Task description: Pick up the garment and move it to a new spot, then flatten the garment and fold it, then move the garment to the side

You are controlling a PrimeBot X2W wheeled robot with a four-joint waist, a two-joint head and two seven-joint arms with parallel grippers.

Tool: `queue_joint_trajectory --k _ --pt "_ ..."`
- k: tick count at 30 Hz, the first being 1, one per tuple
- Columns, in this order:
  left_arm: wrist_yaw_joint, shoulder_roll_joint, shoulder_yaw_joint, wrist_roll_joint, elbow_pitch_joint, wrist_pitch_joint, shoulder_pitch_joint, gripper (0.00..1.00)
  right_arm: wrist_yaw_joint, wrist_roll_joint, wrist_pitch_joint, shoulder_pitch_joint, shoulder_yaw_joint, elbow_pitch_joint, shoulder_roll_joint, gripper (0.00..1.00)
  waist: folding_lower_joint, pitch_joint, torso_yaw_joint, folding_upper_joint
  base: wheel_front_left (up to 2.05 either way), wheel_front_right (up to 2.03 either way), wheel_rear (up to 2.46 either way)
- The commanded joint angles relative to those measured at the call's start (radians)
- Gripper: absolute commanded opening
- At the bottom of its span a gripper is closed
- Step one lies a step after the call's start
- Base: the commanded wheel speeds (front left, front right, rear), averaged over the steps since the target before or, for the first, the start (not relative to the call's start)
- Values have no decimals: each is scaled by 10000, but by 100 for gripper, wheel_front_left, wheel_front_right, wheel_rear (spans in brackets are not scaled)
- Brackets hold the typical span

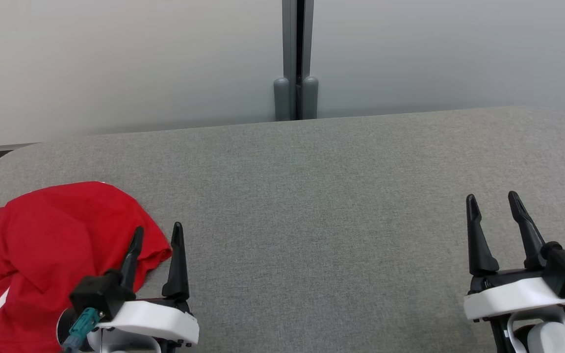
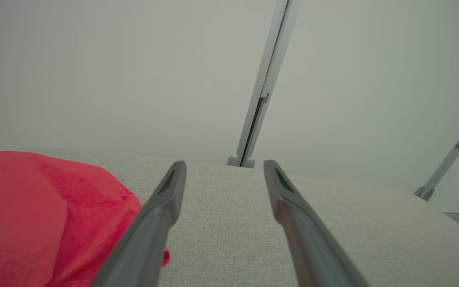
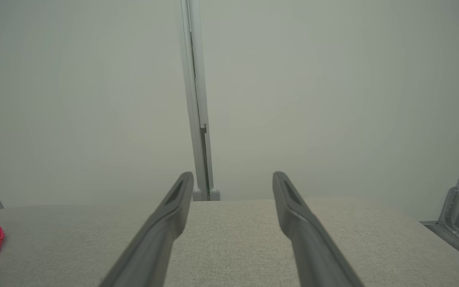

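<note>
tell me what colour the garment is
Red with white stripes, the garment shows best in the head view.

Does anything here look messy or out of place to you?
Only the red garment: it lies crumpled in a heap near the left end of the table, beside the open left gripper. Nothing looks spilled or damaged.

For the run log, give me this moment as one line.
stage: pre-pickup | garment: red, crumpled, table left | left gripper: open, at garment edge | right gripper: open, empty
</note>
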Motion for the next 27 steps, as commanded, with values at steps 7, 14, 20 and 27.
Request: queue_joint_trajectory --k 7,14,20,27 --pt "194 156 -316 918 378 -237 -78 100 0 -831 -249 28 169 11 30 100 0 -25 -13 0 0 0 0" --pt "253 171 -466 1376 608 -367 -107 100 0 -1022 -385 71 177 48 75 100 0 -13 28 0 0 0 0" --pt "174 114 -457 1522 685 -495 -75 100 0 -870 -512 95 220 223 131 100 0 -3 87 0 0 0 0" --pt "8 34 -265 1463 1042 -629 69 100 0 67 -647 101 290 753 159 100 0 -3 108 0 0 0 0"
